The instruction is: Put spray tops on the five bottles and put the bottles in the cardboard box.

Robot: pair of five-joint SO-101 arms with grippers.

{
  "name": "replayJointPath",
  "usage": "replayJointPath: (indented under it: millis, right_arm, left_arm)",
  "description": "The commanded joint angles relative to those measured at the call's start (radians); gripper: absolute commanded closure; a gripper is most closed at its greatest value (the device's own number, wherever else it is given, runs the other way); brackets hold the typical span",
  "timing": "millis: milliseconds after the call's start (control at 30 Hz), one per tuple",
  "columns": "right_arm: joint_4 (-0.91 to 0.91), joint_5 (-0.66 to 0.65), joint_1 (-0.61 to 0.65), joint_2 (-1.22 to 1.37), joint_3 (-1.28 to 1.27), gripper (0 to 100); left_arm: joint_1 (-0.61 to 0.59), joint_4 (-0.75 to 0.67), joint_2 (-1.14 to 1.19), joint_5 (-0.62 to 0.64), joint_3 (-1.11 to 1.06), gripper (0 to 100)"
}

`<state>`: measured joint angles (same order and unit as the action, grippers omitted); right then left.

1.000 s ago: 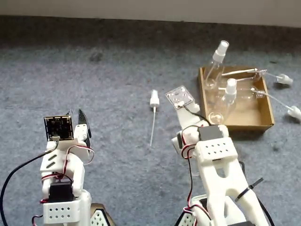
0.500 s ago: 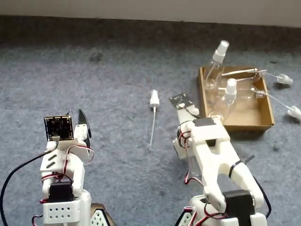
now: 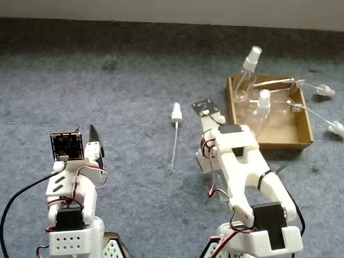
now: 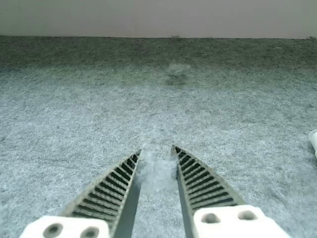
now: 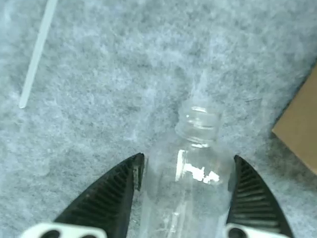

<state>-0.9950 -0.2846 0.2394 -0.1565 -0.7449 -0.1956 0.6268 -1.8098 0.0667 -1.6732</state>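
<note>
My right gripper (image 5: pixel 188 158) is part open around a clear bottle (image 5: pixel 198 148) that has no top, its neck pointing away from the jaws over the carpet. The right arm (image 3: pixel 236 156) stands just left of the cardboard box (image 3: pixel 303 141). Two clear bottles with spray tops (image 3: pixel 246 75) (image 3: pixel 260 110) are at the box, one leaning on its far left corner. A loose spray top (image 3: pixel 176 114) with a long tube lies on the carpet left of the right arm; the tube (image 5: pixel 37 54) also shows beside the bottle. My left gripper (image 4: pixel 157 150) is narrowly open and holds nothing.
Two more spray tops (image 3: pixel 325 90) (image 3: pixel 336 128) lie right of the box, their tubes reaching over its rim. A corner of the box (image 5: pixel 299 134) is close to the bottle between the jaws. A grey wall edge (image 3: pixel 172 11) runs along the back of the carpet.
The right arm has lowered toward the carpet and its wrist has turned slightly, near the box corner. The bottle base seen there earlier is now under the arm. The left arm is unmoved.
</note>
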Motion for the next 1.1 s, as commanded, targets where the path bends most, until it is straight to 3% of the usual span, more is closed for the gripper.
replayJointPath:
  millis: [0, 233, 533, 733, 867, 1067]
  right_arm:
    - [0.008, 0.006, -0.007, 0.001, 0.05, 78.1]
    - [0.007, 0.008, -0.012, -0.01, 0.054, 94.7]
    - [-0.036, 0.011, -0.008, -0.166, 0.048, 94.9]
    - [-0.041, 0.127, -0.001, -0.401, 0.015, 94.9]
    - [-0.036, 0.137, 0.016, -0.535, -0.087, 94.9]
    - [-0.035, 0.137, 0.016, -0.73, -0.223, 94.9]
  left_arm:
    - [0.018, -0.02, -0.002, -0.009, -0.021, 94]
    - [0.082, -0.018, -0.002, -0.009, -0.021, 95]
    - [0.17, 0.178, -0.002, -0.04, 0.062, 95]
    - [0.17, 0.37, -0.001, -0.087, 0.232, 95]
    - [0.17, 0.417, 0.001, -0.158, 0.326, 95]
    - [0.17, 0.476, 0.002, -0.164, 0.406, 95]
